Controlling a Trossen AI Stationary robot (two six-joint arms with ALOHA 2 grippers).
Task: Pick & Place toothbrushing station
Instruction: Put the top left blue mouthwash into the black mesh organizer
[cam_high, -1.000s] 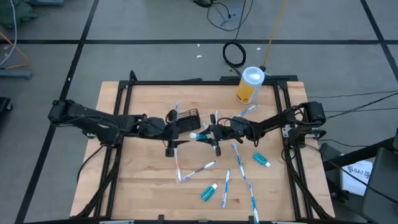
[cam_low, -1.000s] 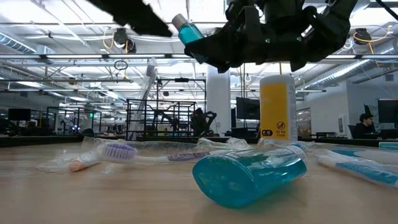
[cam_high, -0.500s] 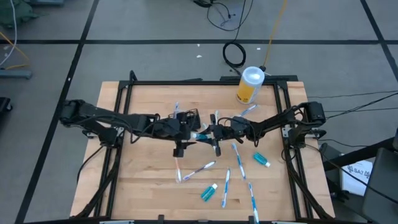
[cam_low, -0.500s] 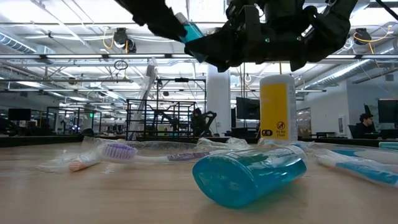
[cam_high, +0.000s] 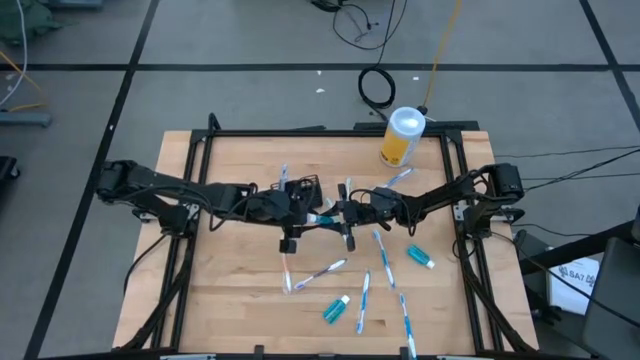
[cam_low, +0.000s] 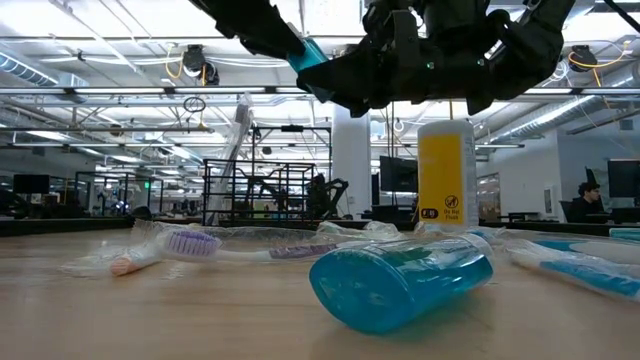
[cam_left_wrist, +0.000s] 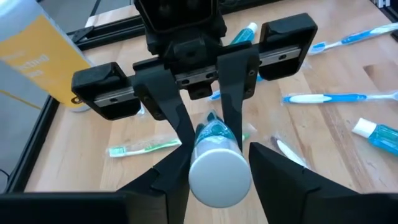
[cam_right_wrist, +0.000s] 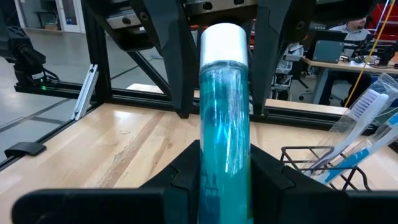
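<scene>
In the high view the left arm reaches in from 9 o'clock, and the left end effector (cam_high: 303, 217) hovers above the bench (cam_high: 230, 290) just left of its middle. Just beyond it, at 12 o'clock from it, stands the black wire caddy (cam_high: 305, 186), with toothbrush heads sticking out of it.

At the middle of the bench a teal bottle (cam_high: 322, 218) hangs in the air, lying level between the two arms. Its white cap points at the left end effector, which sits around the cap end (cam_left_wrist: 219, 174). I cannot tell whether it grasps the cap or is released.

The right end effector (cam_high: 340, 217) comes in from 3 o'clock and is clenched on the body of the bottle (cam_right_wrist: 224, 112). The left wrist view shows it pinching the teal part from both sides.

On the bench below, at 5 to 6 o'clock from the middle, lie loose toothbrushes (cam_high: 384, 258) and a second bottle (cam_high: 335, 308). A third bottle (cam_high: 421, 258) lies at 4 o'clock. The low view shows one of these bottles (cam_low: 400, 285) on its side close up, with a wrapped toothbrush (cam_low: 200, 245) behind it.

At 1 o'clock, by the far edge, stands the yellow canister (cam_high: 401, 137) with a white lid.
</scene>
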